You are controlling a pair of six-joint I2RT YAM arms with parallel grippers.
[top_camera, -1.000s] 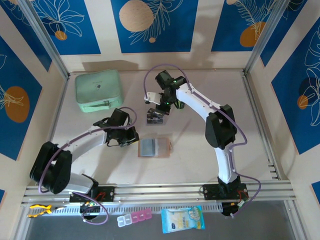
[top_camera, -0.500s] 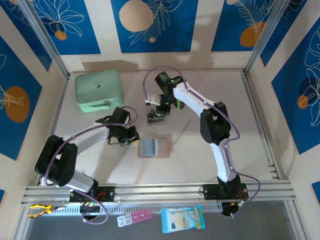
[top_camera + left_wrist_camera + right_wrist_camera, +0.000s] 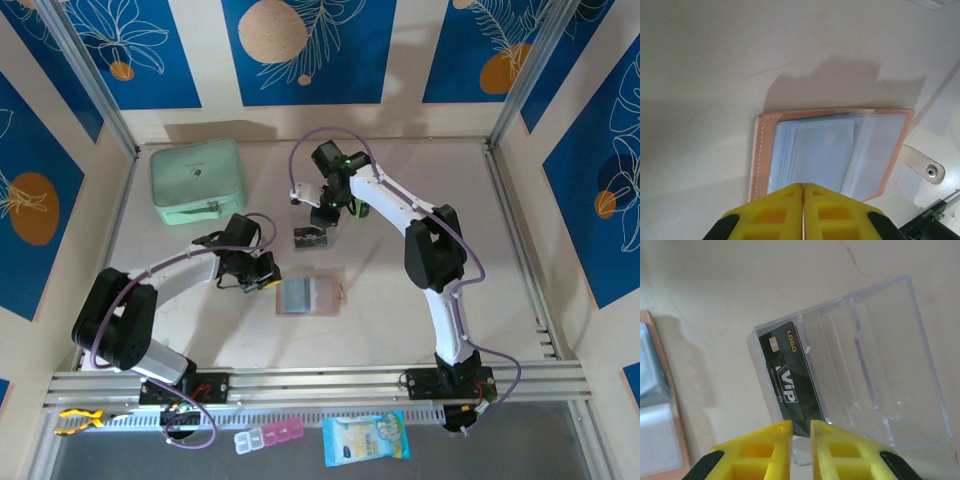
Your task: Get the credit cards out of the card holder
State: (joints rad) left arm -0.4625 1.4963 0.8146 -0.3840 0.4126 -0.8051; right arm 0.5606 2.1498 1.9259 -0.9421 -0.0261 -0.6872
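Left wrist view: the left gripper (image 3: 803, 194) has its yellow fingers pressed together just over the near edge of the tan wallet (image 3: 765, 150). The wallet lies open on the table (image 3: 715, 60) (see-through pockets facing up). The right gripper (image 3: 801, 432), fingers slightly parted, hangs over a black card (image 3: 787, 380) sitting in a clear plastic stand (image 3: 880, 365).

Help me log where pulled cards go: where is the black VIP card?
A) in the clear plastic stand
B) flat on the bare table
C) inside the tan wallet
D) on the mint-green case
A: the black VIP card lies within the clear plastic stand, apart from the open card holder.
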